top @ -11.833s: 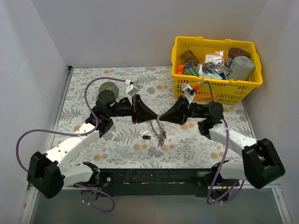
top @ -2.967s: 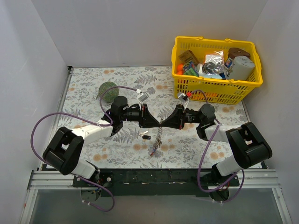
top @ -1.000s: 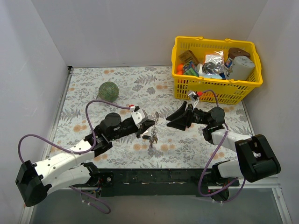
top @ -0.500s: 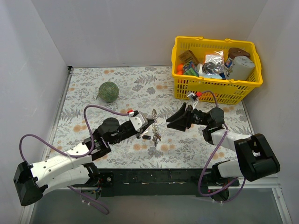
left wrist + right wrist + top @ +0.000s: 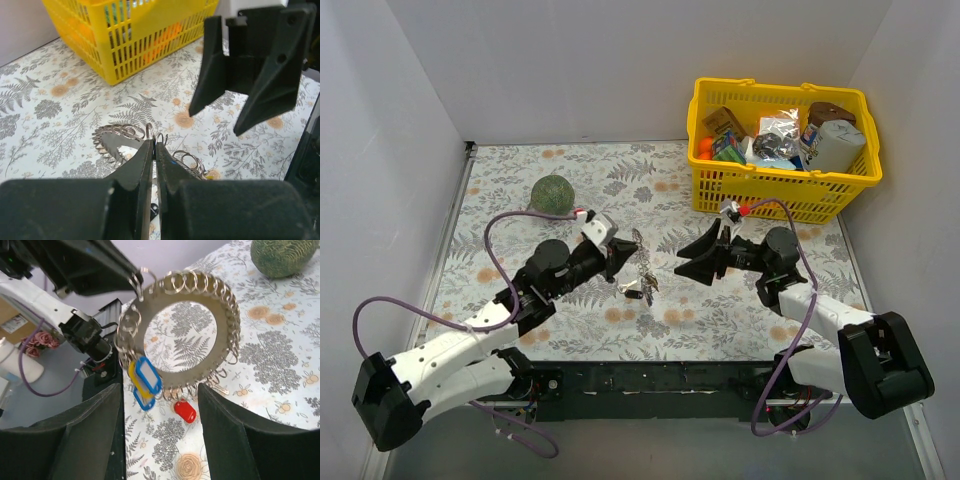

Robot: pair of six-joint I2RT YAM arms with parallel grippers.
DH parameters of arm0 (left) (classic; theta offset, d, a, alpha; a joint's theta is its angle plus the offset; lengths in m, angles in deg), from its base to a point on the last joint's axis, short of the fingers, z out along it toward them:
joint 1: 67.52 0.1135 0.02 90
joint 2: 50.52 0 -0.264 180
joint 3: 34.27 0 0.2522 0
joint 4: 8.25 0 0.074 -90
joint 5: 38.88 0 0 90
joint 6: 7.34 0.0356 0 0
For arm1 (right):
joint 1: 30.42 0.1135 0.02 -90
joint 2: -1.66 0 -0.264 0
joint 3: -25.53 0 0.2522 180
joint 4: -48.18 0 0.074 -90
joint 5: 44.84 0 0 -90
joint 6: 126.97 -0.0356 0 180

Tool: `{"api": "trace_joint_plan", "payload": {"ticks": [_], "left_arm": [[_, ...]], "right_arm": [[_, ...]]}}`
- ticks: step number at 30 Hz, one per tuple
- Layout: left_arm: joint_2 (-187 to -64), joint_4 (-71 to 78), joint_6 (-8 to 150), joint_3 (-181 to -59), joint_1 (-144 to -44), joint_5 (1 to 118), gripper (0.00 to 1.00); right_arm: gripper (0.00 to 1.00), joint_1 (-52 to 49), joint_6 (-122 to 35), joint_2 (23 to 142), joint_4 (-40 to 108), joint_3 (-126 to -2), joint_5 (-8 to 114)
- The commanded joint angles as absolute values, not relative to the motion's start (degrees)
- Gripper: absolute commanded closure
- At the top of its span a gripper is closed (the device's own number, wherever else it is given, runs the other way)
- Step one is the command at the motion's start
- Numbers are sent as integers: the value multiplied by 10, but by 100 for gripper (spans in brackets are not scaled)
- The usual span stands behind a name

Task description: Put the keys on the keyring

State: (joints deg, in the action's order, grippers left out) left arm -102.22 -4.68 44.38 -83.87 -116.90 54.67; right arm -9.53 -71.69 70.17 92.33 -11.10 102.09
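Observation:
The keyring [image 5: 226, 325], a wide grey band rimmed with small wire loops, hangs upright above the table between both arms. My left gripper [image 5: 623, 258] is shut on one loop at its edge, with its tips [image 5: 154, 146] pressed together. Keys with blue [image 5: 148, 376] and yellow [image 5: 130, 371] heads dangle from the keyring [image 5: 638, 250]. My right gripper [image 5: 680, 262] is open and faces the ring from the right without touching it. Its fingers [image 5: 100, 430] frame the hanging keys. A small black piece [image 5: 632, 292] lies on the table under the ring.
A green ball [image 5: 552, 193] rests at the back left. A yellow basket [image 5: 775, 185] full of packets stands at the back right, behind my right arm. White walls close in the floral tabletop [image 5: 720, 310] on three sides.
My left gripper has moved down and slightly to the left, carrying the keyring with it. The right gripper's jaws stand much wider.

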Motion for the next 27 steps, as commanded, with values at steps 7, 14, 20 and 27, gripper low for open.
{"api": "trace_joint_plan", "payload": {"ticks": [7, 14, 20, 27], "left_arm": [[-1005, -22, 326, -864, -955, 739, 100], [-989, 17, 303, -878, -836, 753, 100], [-960, -44, 255, -836, -759, 792, 100], [-955, -62, 243, -812, -742, 802, 100]], "right_arm": [[29, -71, -553, 692, 670, -159, 929], [29, -31, -524, 728, 582, -202, 848], [30, 16, -516, 764, 533, -247, 790], [29, 68, -505, 802, 495, -296, 737]]}}
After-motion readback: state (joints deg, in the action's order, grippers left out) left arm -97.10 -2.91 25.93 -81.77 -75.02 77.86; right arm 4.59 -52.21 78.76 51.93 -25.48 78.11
